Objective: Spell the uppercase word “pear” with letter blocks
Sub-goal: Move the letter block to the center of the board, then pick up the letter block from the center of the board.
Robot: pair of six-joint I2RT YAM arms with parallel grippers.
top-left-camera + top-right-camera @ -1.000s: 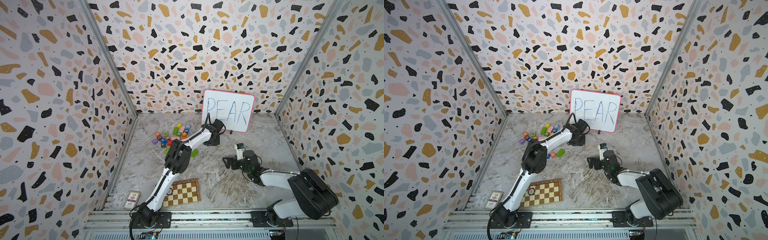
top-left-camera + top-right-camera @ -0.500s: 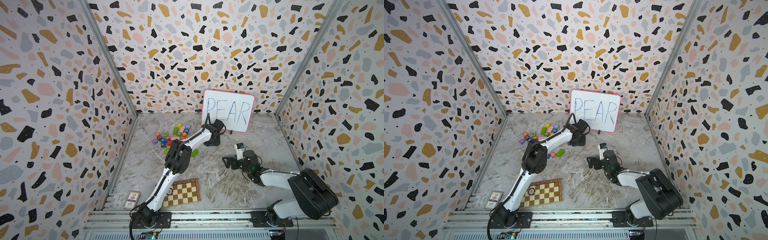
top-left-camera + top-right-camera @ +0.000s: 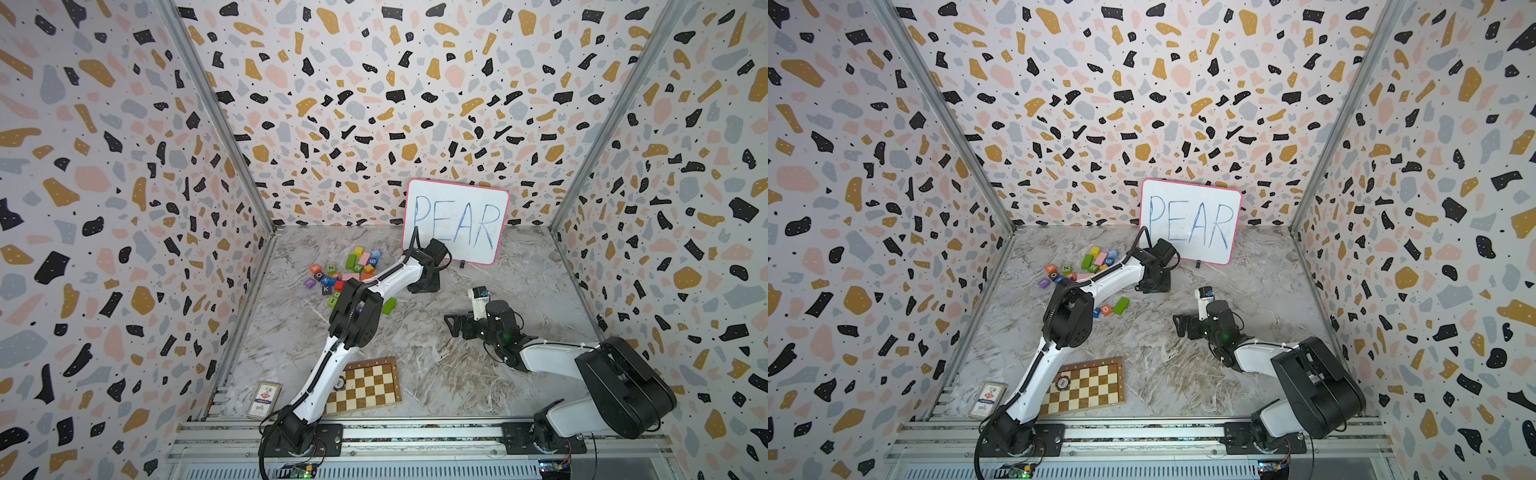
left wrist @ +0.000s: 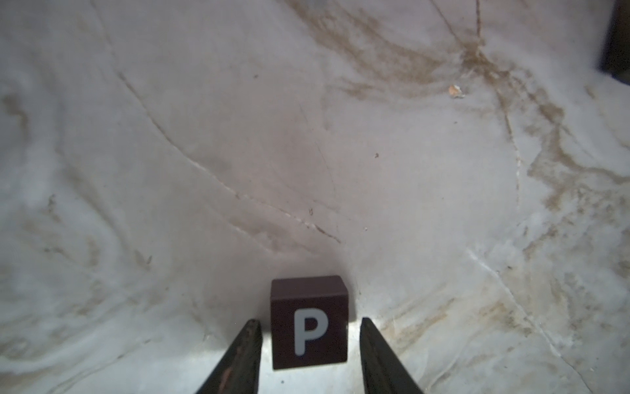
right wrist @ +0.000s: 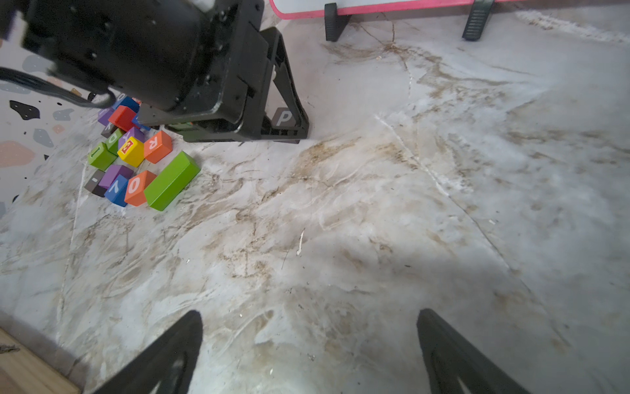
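The blackish P block (image 4: 308, 324) stands on the marble floor between the fingers of my left gripper (image 4: 309, 320). The jaws are open, with a narrow gap on each side of the cube. In both top views that gripper (image 3: 424, 286) points down just in front of the whiteboard. The right wrist view shows the P block (image 5: 283, 117) inside those fingers, and the yellow E block (image 5: 130, 150) and the orange R block (image 5: 157, 146) in the pile. An orange-red cube that seems to bear an A (image 3: 315, 268) lies at the pile's far left. My right gripper (image 5: 308, 312) is open and holds nothing, low over bare floor (image 3: 453, 326).
A whiteboard (image 3: 456, 226) reading PEAR leans on the back wall. Other coloured cubes and a green bar (image 5: 172, 180) lie left of my left arm. A chessboard (image 3: 365, 384) and a card box (image 3: 264, 400) sit near the front rail. Patterned walls close three sides.
My left gripper's jaws have parted and let go of the P block, which now stands free on the floor. Neither arm has visibly shifted.
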